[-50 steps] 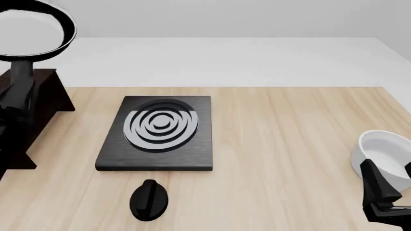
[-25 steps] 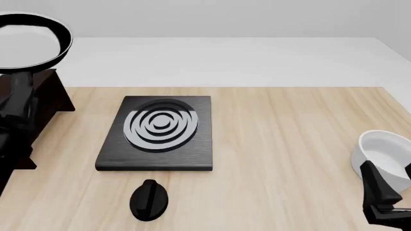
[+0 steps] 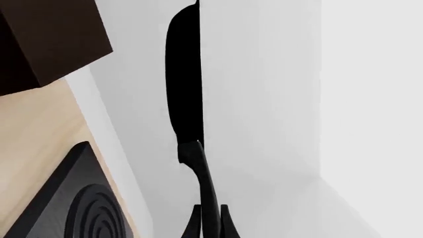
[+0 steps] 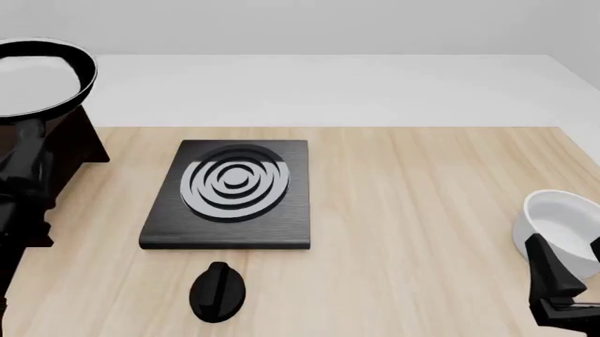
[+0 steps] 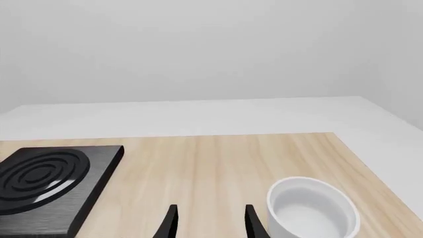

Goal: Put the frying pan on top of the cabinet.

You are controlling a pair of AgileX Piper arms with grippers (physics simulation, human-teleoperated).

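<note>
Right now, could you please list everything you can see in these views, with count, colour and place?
Glossy black frying pan with silver rim: one, held up at far left above the cabinet, gripped by its handle.
Dark brown wooden cabinet: one, far left of the table.
Flat black stove plate with silver rings: one, left of centre.
Black knob-shaped object: one, in front of the stove plate.
White bowl: one, right edge.
Light wooden table: one.
Left gripper: black, shut on the pan handle.
Right gripper: black, open, beside the bowl.

Light wood counter (image 4: 412,189) carrying a black stove plate (image 4: 230,195), knob-shaped thing (image 4: 218,292), white bowl (image 4: 561,225), dark cabinet (image 4: 70,137) far left.
</note>
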